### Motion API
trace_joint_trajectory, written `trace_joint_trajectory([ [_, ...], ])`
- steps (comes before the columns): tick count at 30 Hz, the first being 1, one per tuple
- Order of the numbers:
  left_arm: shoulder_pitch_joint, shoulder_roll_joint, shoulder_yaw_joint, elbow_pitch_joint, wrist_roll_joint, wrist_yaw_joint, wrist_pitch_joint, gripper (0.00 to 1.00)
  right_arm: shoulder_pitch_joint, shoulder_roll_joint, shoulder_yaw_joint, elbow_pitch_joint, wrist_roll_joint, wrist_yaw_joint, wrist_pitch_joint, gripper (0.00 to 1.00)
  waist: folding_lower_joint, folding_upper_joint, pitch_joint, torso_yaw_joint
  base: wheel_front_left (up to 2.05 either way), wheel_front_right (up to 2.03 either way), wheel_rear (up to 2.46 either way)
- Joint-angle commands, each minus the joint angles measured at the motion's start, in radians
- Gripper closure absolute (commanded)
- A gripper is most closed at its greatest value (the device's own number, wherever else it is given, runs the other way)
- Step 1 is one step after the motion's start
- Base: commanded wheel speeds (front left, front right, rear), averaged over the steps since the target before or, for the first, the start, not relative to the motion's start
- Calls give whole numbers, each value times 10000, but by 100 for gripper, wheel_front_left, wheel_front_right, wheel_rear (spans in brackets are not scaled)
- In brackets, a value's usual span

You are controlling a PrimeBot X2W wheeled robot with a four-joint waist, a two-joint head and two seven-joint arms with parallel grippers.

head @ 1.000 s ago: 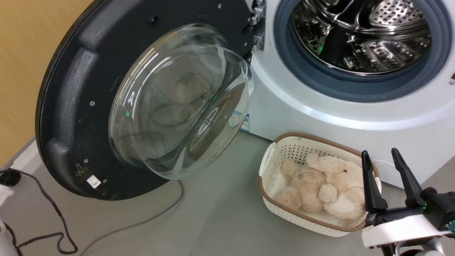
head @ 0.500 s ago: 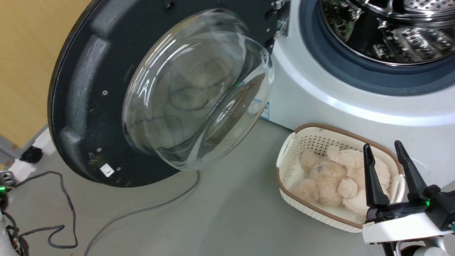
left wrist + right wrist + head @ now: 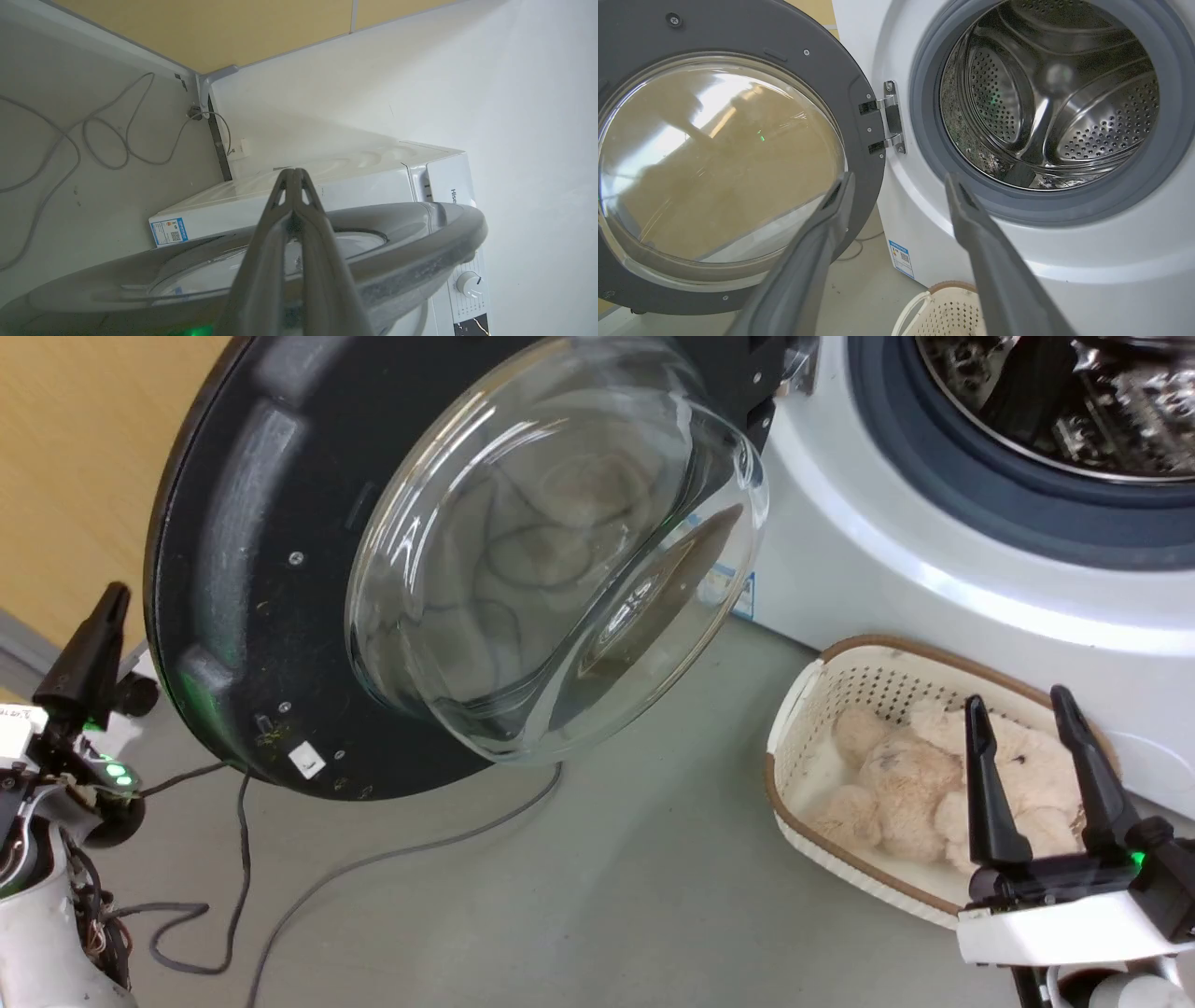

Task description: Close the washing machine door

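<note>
Since the earlier frame the head camera has shifted, and the left gripper (image 3: 110,607) has come into view at the lower left, just beside the free edge of the door (image 3: 233,569).

Head view: The door stands swung wide open, left of the opening in the machine (image 3: 896,569). Its inner face and glass bowl (image 3: 551,551) turn toward the camera and the right. The door is round, so it has no long axis. Its hinged edge is at the upper right and its free edge at the left, near the yellow wall (image 3: 65,467). The left gripper's fingers show as one dark point, pressed together. The right gripper (image 3: 1019,707) is at the lower right with fingers apart and nothing between them, over the basket (image 3: 794,728) holding a toy (image 3: 887,784). The basket sits at the machine's foot. Open floor (image 3: 635,896) lies between it and the door's lower rim, crossed by a cable (image 3: 401,854).

Left wrist view: The left gripper (image 3: 294,173) has its fingers together, lying across the door's outer face (image 3: 420,233), which is seen nearly edge-on. Contact cannot be told. The machine (image 3: 336,186) lies beyond it.

Right wrist view: The right gripper (image 3: 900,179) has its fingers spread, well short of the machine (image 3: 924,224). The door (image 3: 859,70) is at the left, joined by the hinge (image 3: 891,116). The gasket (image 3: 931,154) and drum (image 3: 1055,98) are at the right. The basket (image 3: 924,312) is at the bottom.
</note>
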Motion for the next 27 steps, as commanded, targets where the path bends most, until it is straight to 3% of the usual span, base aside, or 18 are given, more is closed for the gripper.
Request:
trace_joint_trajectory([
  [1,-28,-7,-19,-95,-369,-88,244,100,-207,28,2,-103,-78,7,-110,0,-1,0,108,69,0,0,0],
  [7,265,-286,-393,-482,-1203,-154,1159,100,-189,30,-48,-168,-140,8,-236,0,-1,0,298,413,0,0,0],
  [12,841,-471,-915,-1031,-1190,-158,1509,100,-237,30,-22,-127,-150,8,-243,0,-1,0,259,473,0,0,0],
  [27,3065,-1053,-2968,-4624,-1207,-159,2435,100,-179,30,84,36,99,8,-243,0,-1,0,-359,403,0,0,0],
])
